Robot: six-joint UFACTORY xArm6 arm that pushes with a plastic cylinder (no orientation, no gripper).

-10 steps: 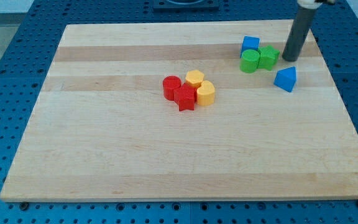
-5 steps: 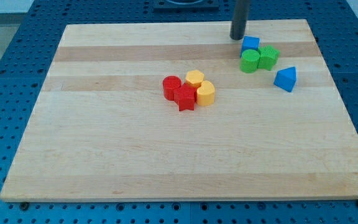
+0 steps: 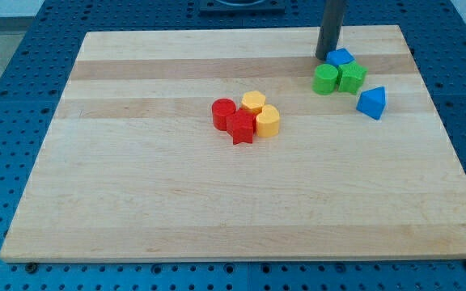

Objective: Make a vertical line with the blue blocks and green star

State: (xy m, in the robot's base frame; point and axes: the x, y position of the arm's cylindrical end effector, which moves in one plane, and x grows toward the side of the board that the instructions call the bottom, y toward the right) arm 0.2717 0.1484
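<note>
My tip rests on the board near the view's top right, touching the left side of a small blue block. Just below that block sit the green star and, to its left, a green cylinder, the two side by side and touching. A second blue block, wedge-like with a pointed top, lies apart, lower right of the star.
A cluster sits at the board's centre: a red cylinder, a red star, and two yellow blocks. The wooden board lies on a blue perforated table. The board's top edge is close behind my tip.
My tip swung from right of the green star to the board's top edge, then slid against the small blue block, which has shifted right, now above the star.
</note>
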